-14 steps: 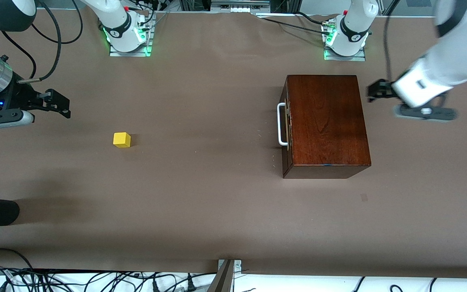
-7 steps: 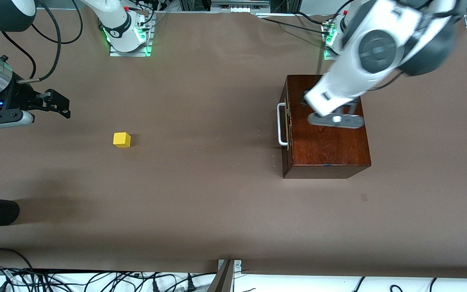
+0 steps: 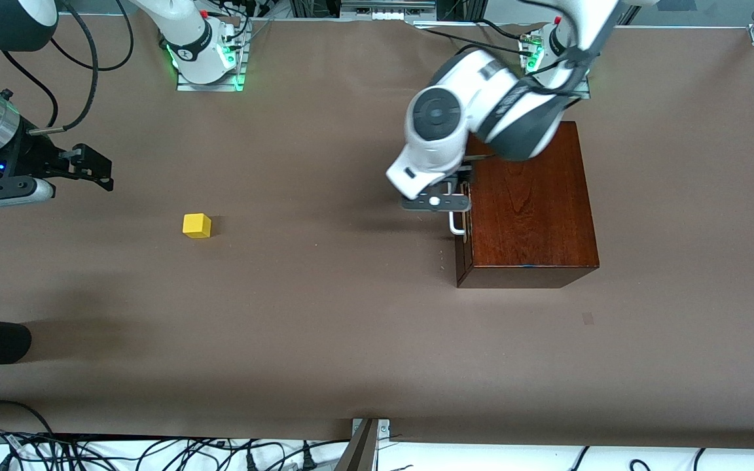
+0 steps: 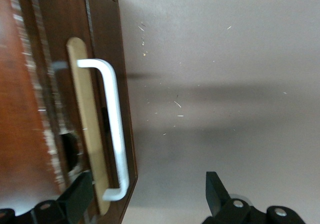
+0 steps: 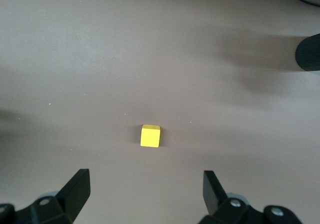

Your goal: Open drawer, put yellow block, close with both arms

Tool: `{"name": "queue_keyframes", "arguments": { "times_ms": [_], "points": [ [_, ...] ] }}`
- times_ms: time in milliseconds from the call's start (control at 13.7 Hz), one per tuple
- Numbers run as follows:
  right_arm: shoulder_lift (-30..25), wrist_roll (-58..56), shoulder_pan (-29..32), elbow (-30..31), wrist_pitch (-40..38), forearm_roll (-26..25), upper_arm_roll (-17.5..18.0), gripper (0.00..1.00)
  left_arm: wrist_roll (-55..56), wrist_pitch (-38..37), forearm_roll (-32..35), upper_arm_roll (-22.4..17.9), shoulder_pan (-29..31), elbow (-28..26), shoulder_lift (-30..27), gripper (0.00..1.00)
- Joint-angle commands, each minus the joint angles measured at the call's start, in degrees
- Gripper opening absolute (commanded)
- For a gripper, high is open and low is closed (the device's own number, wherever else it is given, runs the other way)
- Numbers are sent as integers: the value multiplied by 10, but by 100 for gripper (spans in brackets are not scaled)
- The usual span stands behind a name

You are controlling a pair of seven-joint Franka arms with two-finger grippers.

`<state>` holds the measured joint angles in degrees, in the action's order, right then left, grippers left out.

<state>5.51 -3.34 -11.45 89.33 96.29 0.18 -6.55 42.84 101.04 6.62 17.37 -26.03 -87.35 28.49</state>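
The left arm has swung in from its own end of the table, crossed over the top of the dark reddish-brown wooden box (image 3: pixel 526 199), and its black two-fingered left gripper (image 4: pixel 150 196) now hangs over the box's front edge, above the white U-shaped handle (image 4: pixel 113 129) of the drawer (image 3: pixel 461 222). Its fingers are spread wide and hold nothing: in the left wrist view one finger lies over the box's front and the other over bare brown table (image 3: pixel 324 314), with one end of the handle just between them, not yet touched. The drawer is shut flush in the box. The black two-fingered right gripper (image 5: pixel 145 194) waits at the right arm's end of the table, jaws wide apart and empty. The small bright-yellow block (image 3: pixel 196 225) sits on the table well apart from the box, near that right gripper and in line with the gap between its fingers.
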Motion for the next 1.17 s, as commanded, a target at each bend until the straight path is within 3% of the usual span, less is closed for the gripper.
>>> {"name": "queue_keyframes", "arguments": {
  "times_ms": [0,364,1093],
  "points": [
    [6,-8,4,-16,-12,-5,1,100,15,-4,37,-4,-16,17,23,100],
    [7,-9,4,-16,-11,-5,1,100,44,9,74,-4,-24,-18,28,100],
    [6,-9,5,-16,-12,-4,1,100,109,43,135,-4,-42,-16,82,100]
  ]
}}
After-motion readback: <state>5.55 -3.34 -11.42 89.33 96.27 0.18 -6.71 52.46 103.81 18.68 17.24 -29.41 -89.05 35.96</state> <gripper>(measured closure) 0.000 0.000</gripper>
